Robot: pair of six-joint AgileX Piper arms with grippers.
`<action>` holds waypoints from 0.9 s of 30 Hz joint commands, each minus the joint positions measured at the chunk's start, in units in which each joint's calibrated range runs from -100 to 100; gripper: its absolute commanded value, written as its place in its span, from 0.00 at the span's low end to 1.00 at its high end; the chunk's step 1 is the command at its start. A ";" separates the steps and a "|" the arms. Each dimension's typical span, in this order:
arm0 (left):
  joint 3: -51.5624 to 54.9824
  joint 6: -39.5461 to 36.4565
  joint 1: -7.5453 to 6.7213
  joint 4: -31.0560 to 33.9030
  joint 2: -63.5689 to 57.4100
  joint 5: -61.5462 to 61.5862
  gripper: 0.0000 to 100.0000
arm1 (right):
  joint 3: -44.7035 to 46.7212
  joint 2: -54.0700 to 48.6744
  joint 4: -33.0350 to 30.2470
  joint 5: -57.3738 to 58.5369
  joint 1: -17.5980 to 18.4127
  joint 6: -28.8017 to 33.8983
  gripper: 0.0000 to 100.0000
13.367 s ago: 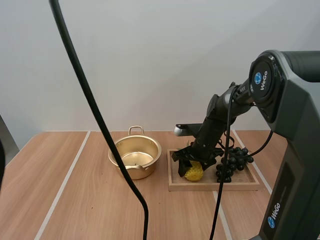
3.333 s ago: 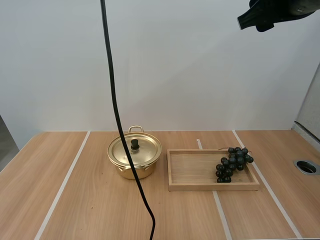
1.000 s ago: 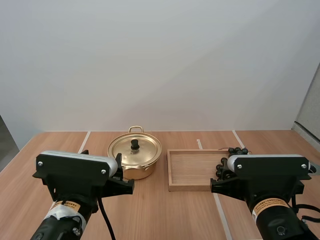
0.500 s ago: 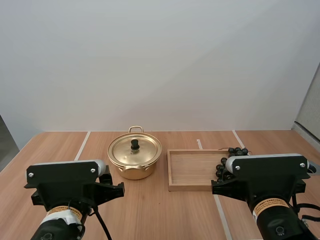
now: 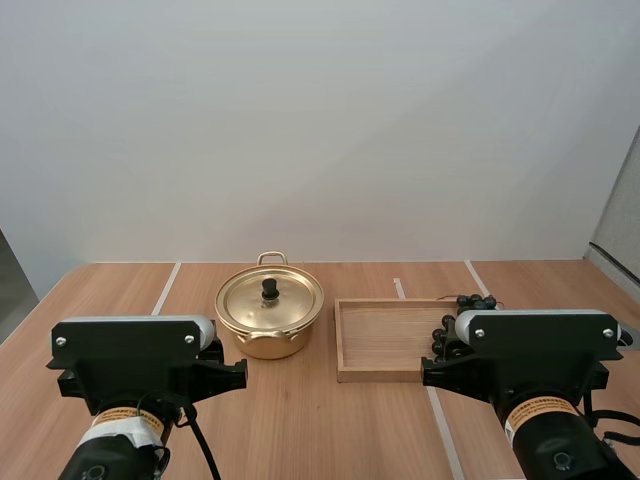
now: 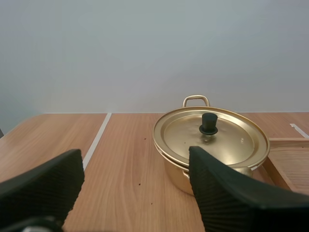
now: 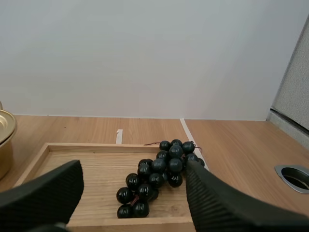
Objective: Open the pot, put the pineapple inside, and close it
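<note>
Wooden surface (image 5: 300,420) crossed by pale stripes, plain white wall behind. Near the middle, a golden pot (image 5: 268,335), upright, with the lid (image 5: 270,300) seated flat on the rim, a black knob (image 5: 269,288) on top and one loop handle (image 5: 272,258) toward the wall. Just beside it on the right, across a narrow gap, a shallow wooden tray (image 5: 385,374). At the tray's far right end, a bunch of dark grapes (image 7: 157,179); bare wood across the rest of its floor.

Well above the surface on the near side of the pot, the left gripper (image 6: 133,164): facing the pot, fingers spread wide, ribbed faces turned inward, nothing between them, touching neither pot nor lid. At the near edge of the tray, the right gripper (image 7: 133,169): likewise spread wide and empty, facing the grapes and clear of them. Both arms tucked close to their bases in the high view.

As a judgement of progress: pot closed, tray holding grapes and nothing else, both grippers empty. All of that fits a pineapple already under the lid, with opening, loading and closing done. Not checkable from outside, the lid hiding the inside. If right, nothing left of the task beyond keeping clear of the pot. If wrong, everything left: lifting the lid by its knob, setting it aside, placing the fruit, closing up again.
</note>
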 commanded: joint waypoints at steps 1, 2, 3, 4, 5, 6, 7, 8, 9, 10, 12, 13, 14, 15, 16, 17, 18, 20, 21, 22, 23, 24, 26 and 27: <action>0.13 0.09 0.16 0.21 -0.25 0.02 1.00 | 0.00 -0.40 3.41 -0.01 -0.15 0.23 1.00; 0.13 0.09 0.16 -0.39 -0.25 -0.56 1.00 | 0.00 -0.40 3.81 0.62 -0.15 0.23 1.00; 0.13 0.09 0.16 -0.72 -0.25 -1.35 1.00 | 0.00 -0.40 3.83 1.62 -0.15 0.23 1.00; 0.13 0.09 0.16 -0.85 -0.25 -1.53 1.00 | 0.00 -0.40 3.83 1.79 -0.15 0.23 1.00; 0.13 0.09 0.16 -0.98 -0.25 -0.59 1.00 | 0.00 -0.40 3.83 1.03 -0.15 0.23 1.00; 0.13 0.20 0.16 -0.98 -0.25 0.66 1.00 | 0.00 -0.40 3.83 1.02 -0.15 0.23 1.00; 0.13 0.73 0.16 -0.98 -0.25 2.91 1.00 | 0.00 -0.40 4.12 1.02 -0.15 0.23 0.99; 0.13 0.95 0.19 -0.98 -0.25 4.77 1.00 | 0.00 -0.40 4.76 1.44 -0.15 0.23 0.90; 0.13 0.95 0.19 -0.98 -0.25 4.77 0.98 | 0.00 -0.40 5.51 1.62 -0.15 0.23 0.80; 0.13 0.95 0.19 -0.98 -0.25 4.41 0.80 | 0.00 -0.40 5.94 1.62 -0.15 0.23 0.65; 0.13 0.85 0.19 -1.11 -0.25 4.41 0.38 | 0.00 -0.40 7.04 1.62 -0.15 0.23 0.27; 0.13 0.85 0.19 -1.11 -0.25 4.41 0.14 | 0.00 -0.40 7.94 1.76 -0.23 0.23 0.04; 0.13 0.85 0.19 -1.11 -0.25 4.41 0.00 | 0.00 -0.40 8.74 1.76 -0.33 0.72 0.00; 0.13 0.85 0.19 -1.11 -0.25 4.27 0.00 | 0.00 -0.40 9.68 1.55 -0.48 1.49 0.00; 0.13 0.85 0.19 -1.11 -0.25 4.27 0.00 | 0.00 -0.40 10.50 1.55 -0.63 1.59 0.00; 0.13 0.85 0.19 -1.11 -0.25 4.27 0.00 | 0.00 -0.40 10.64 1.55 -0.73 1.59 0.00; 0.13 0.85 0.19 -1.11 -0.25 4.27 0.00 | 0.00 -0.40 10.64 1.72 -0.78 1.59 0.00; 0.13 0.85 0.19 -1.11 -0.25 4.27 0.00 | 0.00 -0.40 10.04 3.85 -0.78 1.46 0.00; 0.13 0.85 0.19 -1.11 -0.25 4.27 0.00 | 0.00 -0.40 9.75 4.96 -0.78 1.23 0.00; 0.13 0.85 0.19 -1.11 -0.25 4.27 0.00 | 0.00 -0.40 8.86 6.42 -0.78 1.24 0.00; 0.13 0.85 0.19 -1.11 -0.25 4.27 0.00 | 0.00 -0.40 7.82 6.78 -0.78 1.12 0.00; 0.13 0.85 0.19 -1.11 -0.25 4.27 0.00 | 0.00 -0.40 6.40 6.78 -0.78 0.87 0.00; 0.13 0.48 0.19 -1.11 -0.25 4.27 0.00 | 0.00 -0.40 3.25 6.78 -0.78 0.87 0.00; 0.13 0.50 0.19 -1.22 -0.25 4.27 0.00 | 0.00 -0.40 2.15 6.57 -0.78 0.87 0.00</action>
